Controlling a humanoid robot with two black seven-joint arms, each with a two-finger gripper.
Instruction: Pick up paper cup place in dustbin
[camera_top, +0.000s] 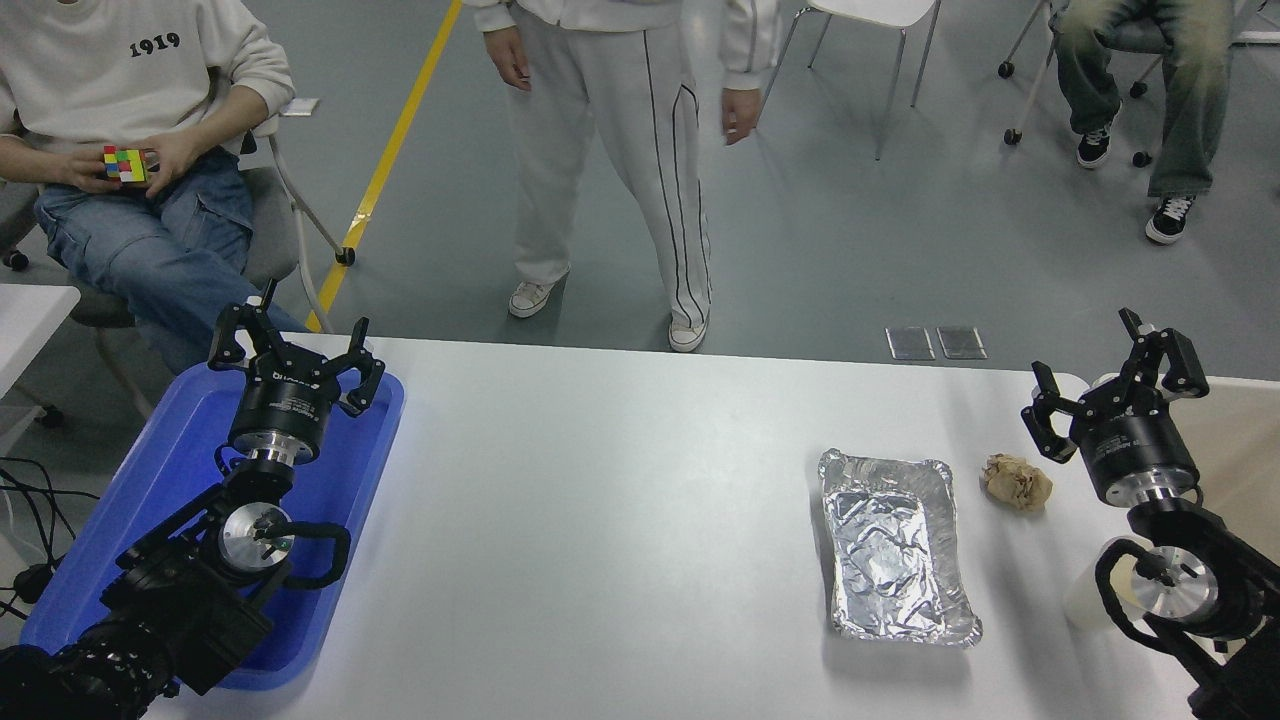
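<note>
A: Right gripper (1113, 374) first — what do we log?
B: We see it at the table's (620, 520) far right edge, fingers spread wide, holding nothing. It hangs over the table corner next to the dustbin (1235, 440), whose beige wall shows at the right edge.
A: And the paper cup (1088, 592)?
B: We make out an off-white shape low on the right, mostly hidden behind the right arm's wrist. Upright or not — we can't tell. It sits near the table's front right, apart from the gripper.
A: Other items, right side?
B: Foil tray (895, 545) lying flat, approx. mid-right; crumpled brown paper ball (1016, 481) just beside its far right corner, not touching. Ball lies betw. tray and right gripper.
A: Left side?
B: Left gripper (296, 346) parked over the blue tray (150, 480), fingers wide apart, empty.
A: Personnel?
B: We note a seated person (140, 150) at top left with a colour cube (124, 164) in hand, a standing person in white (610, 150) beyond the far edge, and another's legs (1150, 90) at top right.
</note>
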